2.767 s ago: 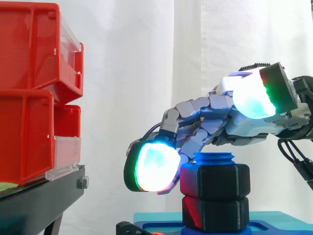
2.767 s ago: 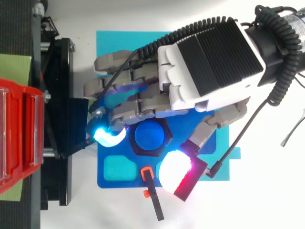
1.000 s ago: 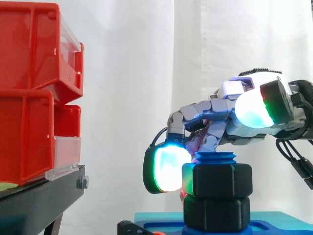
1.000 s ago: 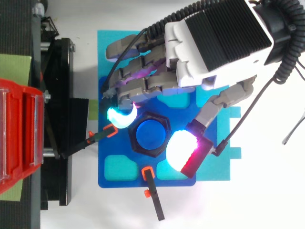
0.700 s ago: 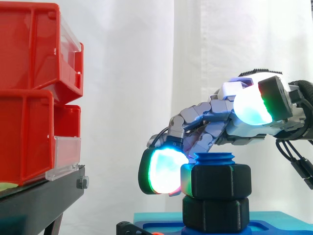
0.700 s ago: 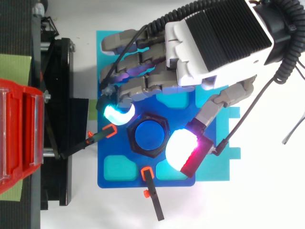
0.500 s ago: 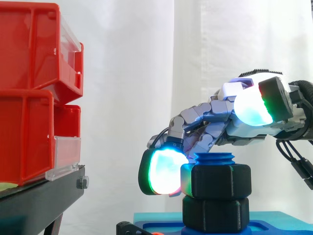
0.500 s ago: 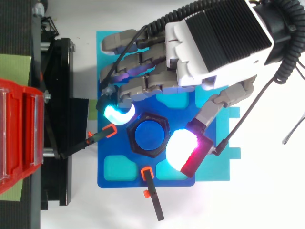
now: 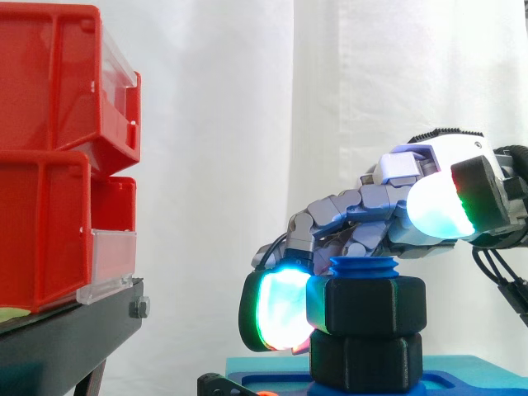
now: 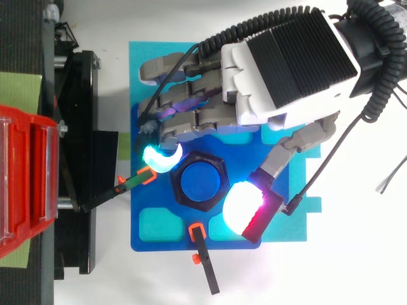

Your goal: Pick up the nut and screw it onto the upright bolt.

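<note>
Hand [image 10: 286, 63] pulls back toward 12 o'clock in the top view, baring the top of the nut [image 10: 198, 181]. Its cyan fingertip [image 9: 276, 309] moves from the nut's 9 o'clock to 10 o'clock and closes in against the nut's side. The thumb pad [image 10: 245, 213] swings from 5 toward 4 o'clock. An orange clip [image 10: 147, 176] emerges at 9 o'clock.

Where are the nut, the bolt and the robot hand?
nut [image 9: 367, 304]: side view, front of the upper black hexagon.
bolt [image 10: 199, 182]: top view, its round blue top.
robot hand [image 10: 286, 63]: top view, its ribbed black back.
</note>
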Motion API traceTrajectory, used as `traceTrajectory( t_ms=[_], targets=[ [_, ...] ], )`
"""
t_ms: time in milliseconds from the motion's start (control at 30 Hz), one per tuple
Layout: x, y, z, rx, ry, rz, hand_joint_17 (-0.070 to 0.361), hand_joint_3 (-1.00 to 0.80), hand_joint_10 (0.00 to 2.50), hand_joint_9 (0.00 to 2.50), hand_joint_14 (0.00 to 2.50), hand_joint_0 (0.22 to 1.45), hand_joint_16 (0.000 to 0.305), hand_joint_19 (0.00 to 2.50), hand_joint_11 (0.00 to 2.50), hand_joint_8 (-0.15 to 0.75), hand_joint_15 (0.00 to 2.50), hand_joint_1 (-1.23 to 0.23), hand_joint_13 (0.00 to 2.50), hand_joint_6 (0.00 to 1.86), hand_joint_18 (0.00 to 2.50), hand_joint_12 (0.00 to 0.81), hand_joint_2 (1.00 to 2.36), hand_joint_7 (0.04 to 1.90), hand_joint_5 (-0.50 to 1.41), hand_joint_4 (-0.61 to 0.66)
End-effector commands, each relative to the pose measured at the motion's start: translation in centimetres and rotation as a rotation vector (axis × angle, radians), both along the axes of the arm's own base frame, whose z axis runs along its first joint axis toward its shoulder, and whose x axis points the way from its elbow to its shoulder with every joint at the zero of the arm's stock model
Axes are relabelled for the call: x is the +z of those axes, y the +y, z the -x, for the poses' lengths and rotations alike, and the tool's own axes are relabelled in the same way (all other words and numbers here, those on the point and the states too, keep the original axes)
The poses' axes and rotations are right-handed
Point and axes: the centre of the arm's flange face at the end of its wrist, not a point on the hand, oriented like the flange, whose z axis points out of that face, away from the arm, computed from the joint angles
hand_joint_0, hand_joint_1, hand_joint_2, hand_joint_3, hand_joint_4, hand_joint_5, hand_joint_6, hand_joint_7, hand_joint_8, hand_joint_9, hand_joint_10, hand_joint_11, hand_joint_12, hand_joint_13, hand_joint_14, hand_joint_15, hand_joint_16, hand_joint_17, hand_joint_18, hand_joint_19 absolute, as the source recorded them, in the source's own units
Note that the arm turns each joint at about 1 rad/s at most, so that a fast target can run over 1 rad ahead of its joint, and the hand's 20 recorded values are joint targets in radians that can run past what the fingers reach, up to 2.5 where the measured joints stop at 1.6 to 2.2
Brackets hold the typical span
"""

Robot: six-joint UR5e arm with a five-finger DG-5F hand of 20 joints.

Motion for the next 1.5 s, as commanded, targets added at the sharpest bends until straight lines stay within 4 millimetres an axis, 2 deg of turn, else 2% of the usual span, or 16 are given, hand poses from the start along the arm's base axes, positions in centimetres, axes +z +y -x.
traceTrajectory(
  t_ms=[0, 267, 767, 1100, 1267, 1467],
  targets=[
    [0.0, 0.1, 0.0, 0.0, 0.003, 0.0, 0.086, -0.5, 0.0, 0.79, 0.0, 0.49, 0.038, 0.0, 0.0, 0.29, 0.0, -0.22, 0.44, 0.5, 0.09, 0.315, 1.0, 1.1, -0.04, 0.28],
    [-0.1, -0.1, 0.1, 0.0, 0.005, 0.0, 0.082, -0.5, 0.0, 0.9, 0.0, 0.5, 0.036, 0.0, 0.0, 0.297, 0.0, -0.24, 0.52, 0.5, 0.18, 0.292, 1.0, 1.28, 0.0, 0.2],
    [-0.1, -1.0, 0.3, -0.003, 0.0, 0.0, 0.077, -0.5, 0.0, 1.03, 0.0, 0.51, 0.034, 0.0, 0.0, 0.293, 0.0, -0.27, 0.59, 0.5, 0.28, 0.275, 1.0, 1.39, 0.04, 0.14],
    [-0.1, -1.0, 0.3, -0.003, 0.001, -0.001, 0.079, -0.5, 0.0, 1.05, 0.0, 0.5, 0.035, 0.0, 0.0, 0.3, 0.0, -0.29, 0.61, 0.5, 0.3, 0.275, 1.0, 1.4, 0.04, 0.15],
    [-0.2, -1.0, 0.3, -0.005, 0.002, -0.001, 0.096, -0.5, 0.0, 0.99, 0.0, 0.43, 0.043, 0.0, 0.0, 0.312, 0.0, -0.45, 0.59, 0.53, 0.32, 0.315, 1.0, 1.38, 0.01, 0.23],
    [-0.2, -1.0, 0.3, -0.003, 0.005, -0.002, 0.102, -0.5, 0.0, 0.98, 0.0, 0.4, 0.045, 0.0, 0.0, 0.319, 0.0, -0.5, 0.59, 0.54, 0.32, 0.328, 1.0, 1.33, 0.0, 0.25]
  ],
)
